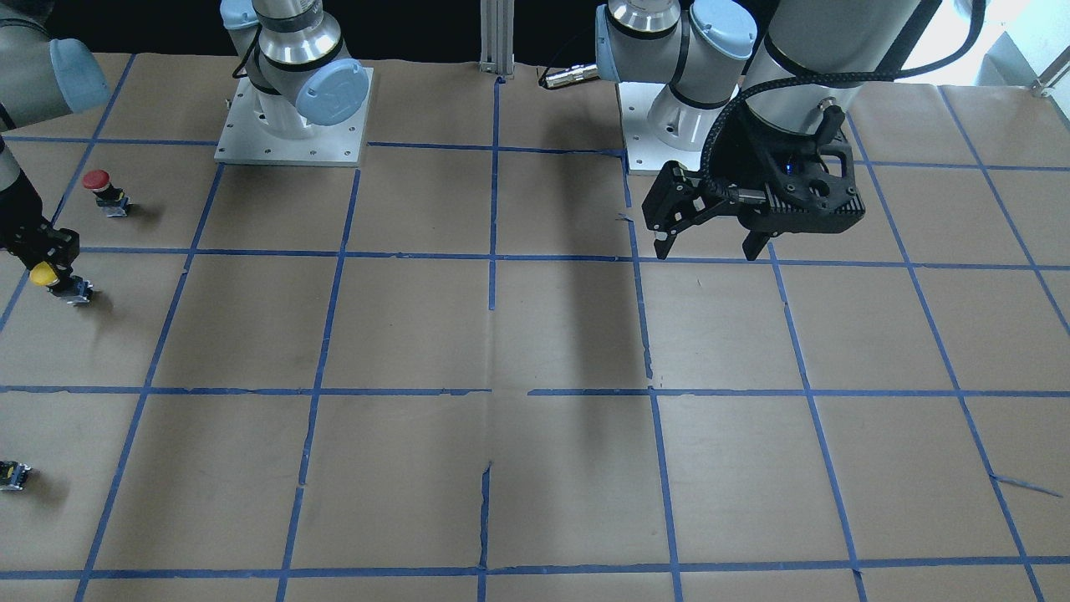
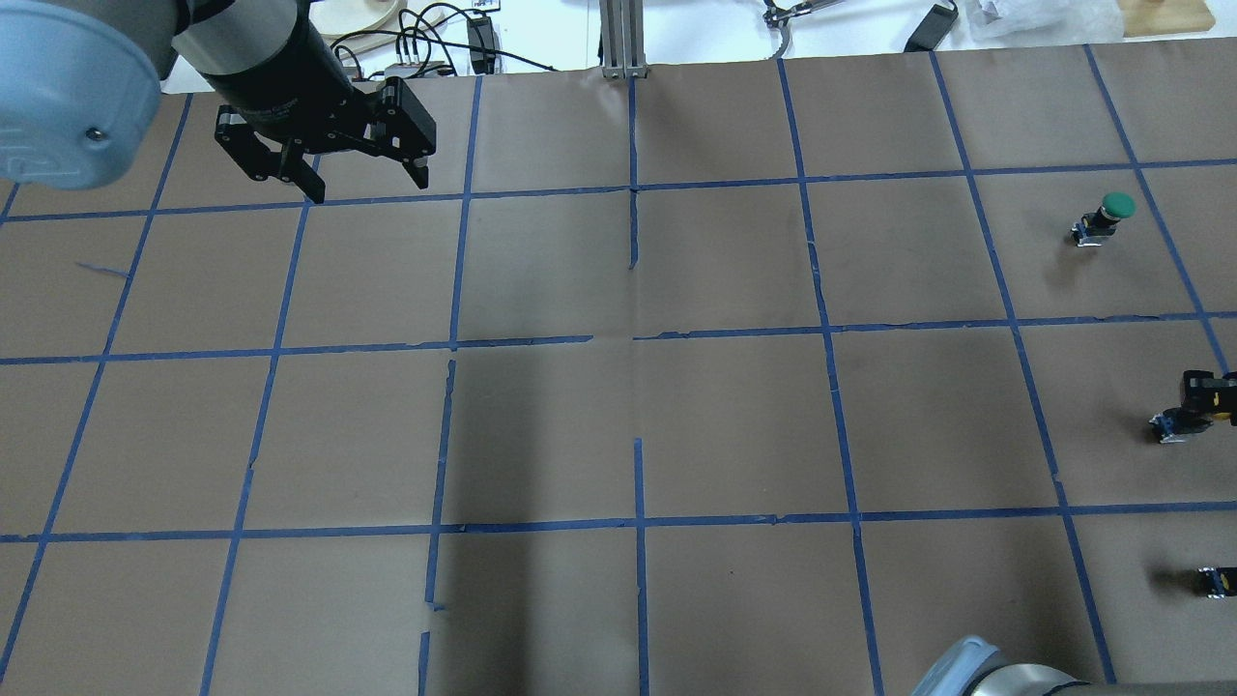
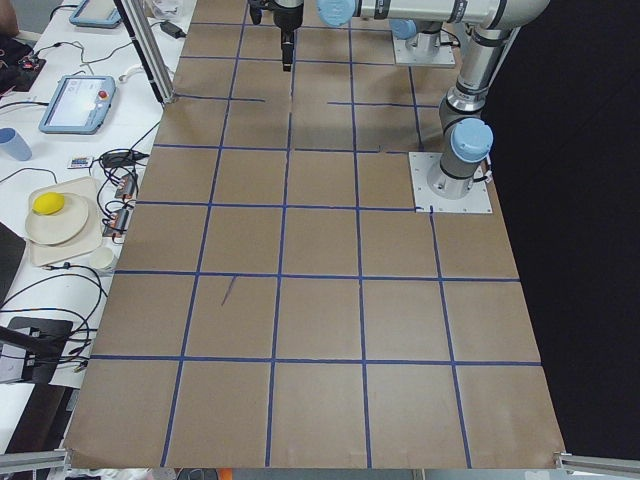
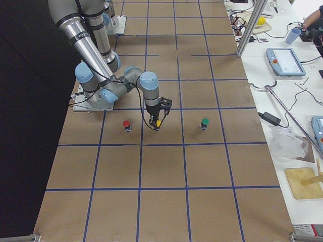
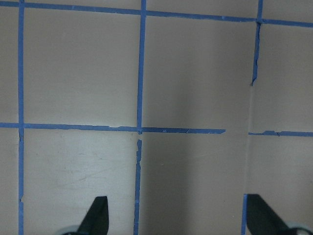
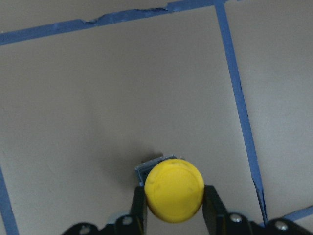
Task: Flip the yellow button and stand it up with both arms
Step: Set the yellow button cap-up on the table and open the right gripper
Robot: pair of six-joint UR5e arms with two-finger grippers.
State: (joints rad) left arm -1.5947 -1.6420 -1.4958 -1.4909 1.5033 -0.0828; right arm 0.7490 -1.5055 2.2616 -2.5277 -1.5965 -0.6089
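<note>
At the far left edge of the front-facing view, the right gripper (image 1: 43, 269) reaches down onto the yellow button (image 1: 42, 274). From its own wrist camera, the two black fingers (image 6: 138, 205) press against either side of the round yellow cap, clamped on it. The cap faces up and the silver-and-black body pokes out below it. I cannot tell whether the body's base rests on the paper or sits just above it.

A little up and to the right of it stands a red button (image 1: 97, 180), cap up, in the next grid square. Low at the left edge stands a green button, its cap out of view, well apart from both.

The brown-papered table (image 1: 568, 334), marked into squares with blue tape, runs across the middle.

Right of centre, in the upper part of that view, the left gripper (image 1: 707, 251) hangs above the paper with its fingers spread wide and nothing between them.

In the right-side view the buttons form a row: red, yellow in the gripper, then the green button (image 4: 204, 122) farther right.
</note>
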